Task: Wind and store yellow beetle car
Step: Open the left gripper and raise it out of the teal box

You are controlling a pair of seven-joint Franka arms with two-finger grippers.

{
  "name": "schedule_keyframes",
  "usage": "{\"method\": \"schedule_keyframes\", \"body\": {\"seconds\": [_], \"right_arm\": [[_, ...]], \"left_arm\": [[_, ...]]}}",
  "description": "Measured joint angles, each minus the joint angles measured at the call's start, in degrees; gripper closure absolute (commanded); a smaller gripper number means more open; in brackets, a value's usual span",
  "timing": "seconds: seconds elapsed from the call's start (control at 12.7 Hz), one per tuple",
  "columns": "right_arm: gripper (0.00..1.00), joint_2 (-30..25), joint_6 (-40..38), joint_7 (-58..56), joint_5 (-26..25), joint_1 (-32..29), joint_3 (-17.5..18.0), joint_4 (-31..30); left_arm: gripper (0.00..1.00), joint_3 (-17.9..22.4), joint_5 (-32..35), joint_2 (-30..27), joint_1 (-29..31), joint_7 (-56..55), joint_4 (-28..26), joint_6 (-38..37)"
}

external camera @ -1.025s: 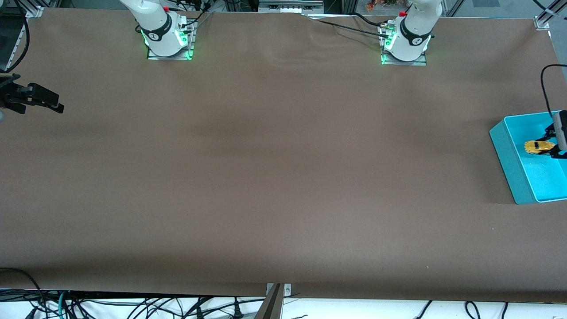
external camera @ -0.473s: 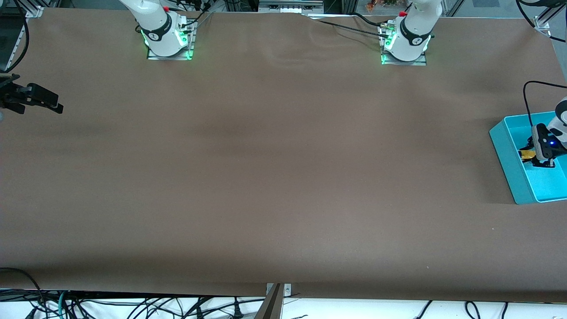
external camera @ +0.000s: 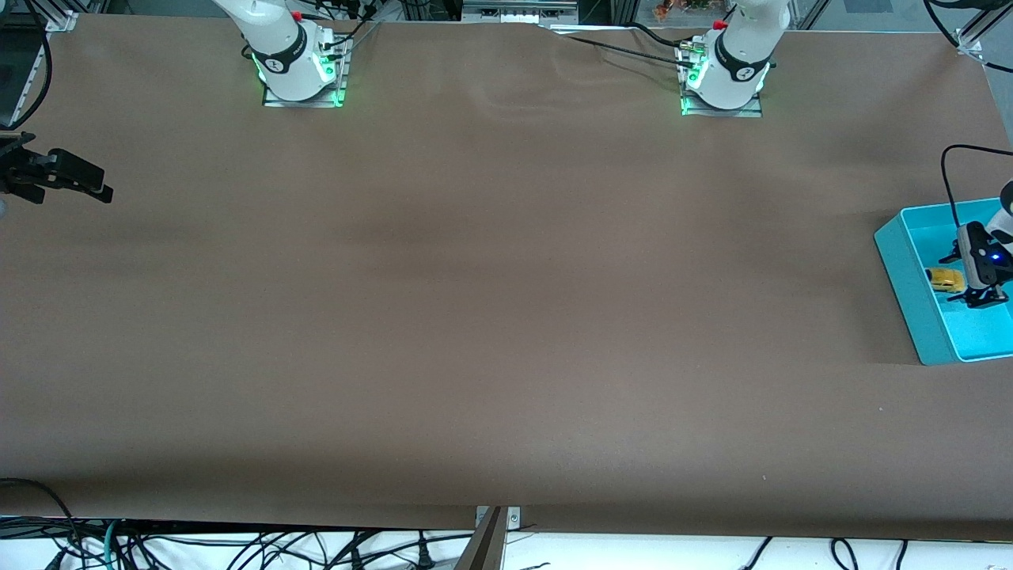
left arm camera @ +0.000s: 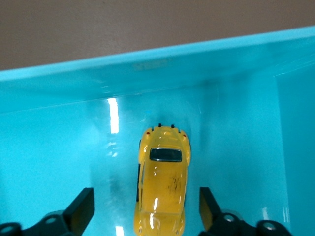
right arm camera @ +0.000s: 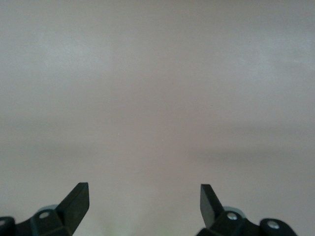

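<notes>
Table (external camera: 506, 317) covered in brown paper, bare across its whole middle. Turquoise bin (external camera: 898, 265) sits at the left arm's end of the table, partly cut off by the edge of the front view; position unchanged from the earlier frames. Left gripper (external camera: 967, 279) is down inside the bin, fingers (left arm camera: 81, 209) spread wide with a clear gap on both sides of the yellow beetle car (left arm camera: 162, 179). A second ago these fingers were clamped on the car and held it above the bin floor; half a second ago the gripper had come lower with the car mostly hidden. Car now rests on its wheels on the bin floor, between the fingers, touching neither. Right gripper (external camera: 79, 180) waits at the right arm's end of the table, unmoved across all frames, fingers (right arm camera: 76, 199) apart, nothing between them
</notes>
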Motion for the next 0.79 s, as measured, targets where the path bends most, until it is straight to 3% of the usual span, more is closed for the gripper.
{"method": "schedule_keyframes", "body": {"seconds": [0.32, 0.79], "right_arm": [[0.0, 0.0, 0.0, 0.0, 0.0, 0.0, 0.0, 0.0], [0.0, 0.0, 0.0, 0.0, 0.0, 0.0, -0.1, 0.0]], "left_arm": [[0.0, -0.2, 0.0, -4.3, -1.4, -6.0, 0.1, -5.2], [0.0, -0.4, 0.0, -13.8, -9.1, -27.1, 0.4, -13.7]]}}
